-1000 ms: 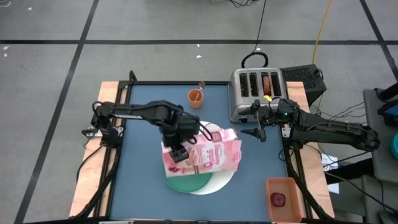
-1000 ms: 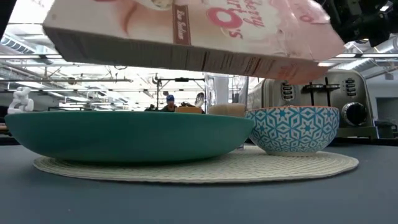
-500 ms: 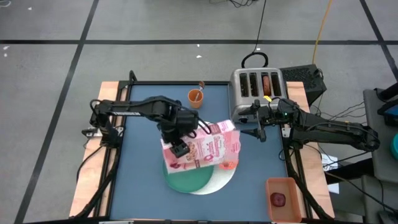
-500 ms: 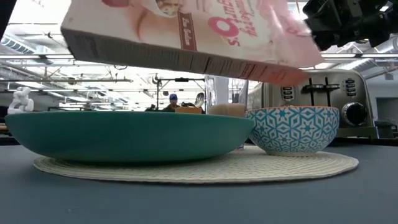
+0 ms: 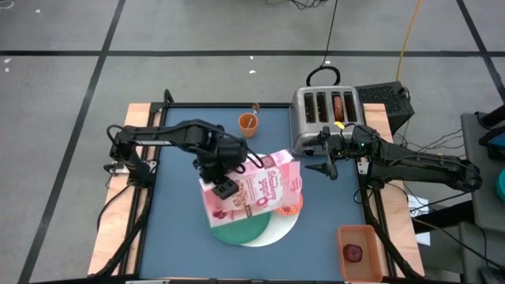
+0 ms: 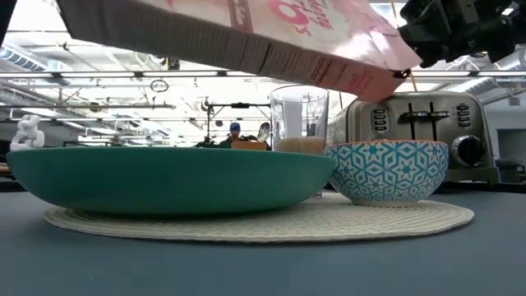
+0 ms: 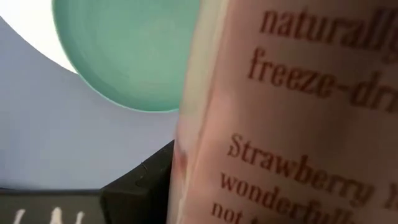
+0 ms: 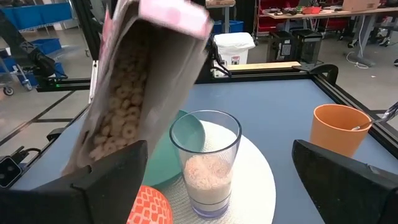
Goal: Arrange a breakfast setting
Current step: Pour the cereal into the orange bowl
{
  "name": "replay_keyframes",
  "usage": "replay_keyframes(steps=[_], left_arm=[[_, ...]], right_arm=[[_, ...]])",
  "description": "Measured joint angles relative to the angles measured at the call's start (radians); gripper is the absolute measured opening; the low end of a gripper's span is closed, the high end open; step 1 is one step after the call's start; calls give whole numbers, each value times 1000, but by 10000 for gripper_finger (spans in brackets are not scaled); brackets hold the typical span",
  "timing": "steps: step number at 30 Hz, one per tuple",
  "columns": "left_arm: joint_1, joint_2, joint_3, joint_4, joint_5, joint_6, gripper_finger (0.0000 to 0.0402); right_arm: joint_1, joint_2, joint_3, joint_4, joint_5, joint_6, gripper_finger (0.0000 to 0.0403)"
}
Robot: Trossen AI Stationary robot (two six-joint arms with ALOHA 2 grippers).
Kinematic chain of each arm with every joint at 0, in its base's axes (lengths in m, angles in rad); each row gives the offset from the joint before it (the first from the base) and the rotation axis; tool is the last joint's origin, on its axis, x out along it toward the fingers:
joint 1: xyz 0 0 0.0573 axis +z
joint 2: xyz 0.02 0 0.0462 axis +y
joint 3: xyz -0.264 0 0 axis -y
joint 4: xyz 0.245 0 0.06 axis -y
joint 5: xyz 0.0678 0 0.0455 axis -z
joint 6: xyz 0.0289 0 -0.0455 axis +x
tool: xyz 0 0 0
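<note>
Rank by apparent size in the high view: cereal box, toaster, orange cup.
1. Cereal box, though raised nearer the camera, so unsure against the toaster.
2. Toaster.
3. Orange cup, clearly smallest.

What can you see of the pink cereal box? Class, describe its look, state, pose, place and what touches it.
The cereal box is pink printed cardboard with red lettering and cereal pictures. Its top flaps are open, and the right wrist view shows ring-shaped cereal inside. The left gripper grips it near its lower end, holding it tilted in the air above the green plate and round mat, its open end slanting down towards the patterned bowl. Nothing else touches it.
</note>
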Motion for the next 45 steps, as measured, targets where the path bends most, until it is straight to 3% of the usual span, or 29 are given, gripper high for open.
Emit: replay_keyframes(steps=[8,24,27,38,42,45], left_arm=[[-1,-5,-1,1,95,-110,198],[8,2,0,0,147,-150,198],[18,22,0,2,228,-168,198],[37,18,0,-1,174,-168,198],[44,18,0,1,235,-181,198],[42,17,0,0,194,-170,198]], right_arm=[[0,0,0,0,0,0,393],[0,0,0,1,0,-11,393],[0,0,0,1,0,-11,393],[0,0,0,1,0,-19,393],[0,0,0,1,0,-19,393],[0,0,0,1,0,-19,393]])
